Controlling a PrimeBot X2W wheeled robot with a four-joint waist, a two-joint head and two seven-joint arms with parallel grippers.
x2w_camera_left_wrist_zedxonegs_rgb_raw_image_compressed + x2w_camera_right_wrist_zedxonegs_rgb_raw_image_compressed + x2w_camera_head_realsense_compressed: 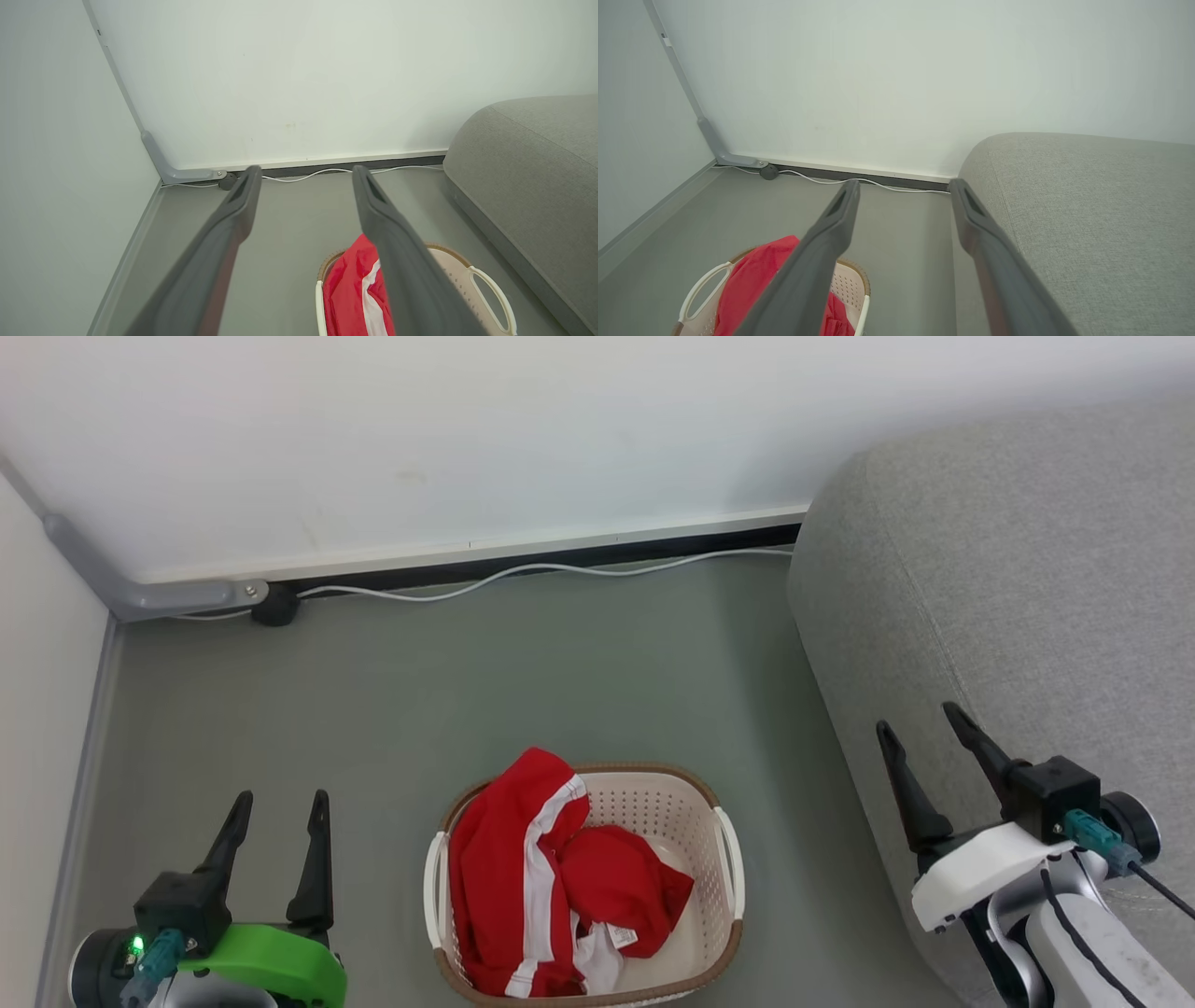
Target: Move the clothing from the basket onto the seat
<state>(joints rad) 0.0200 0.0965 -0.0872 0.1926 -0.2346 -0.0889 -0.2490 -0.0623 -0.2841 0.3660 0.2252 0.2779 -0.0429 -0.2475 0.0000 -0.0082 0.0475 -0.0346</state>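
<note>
I log: clothing (551, 877) heaped in basket (653, 803); seat (1018, 607) at right; left gripper (280, 803) and right gripper (920, 719) both spread, empty.

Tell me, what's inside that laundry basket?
Crumpled red garments with white stripes fill most of the laundry basket; a small white label shows. Whatever lies beneath them is hidden.

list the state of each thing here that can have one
basket, upright on the floor, loaded
clothing, heaped in the basket, spilling over its rim
seat, nothing on the visible part
left gripper, open, empty
right gripper, open, empty
</note>
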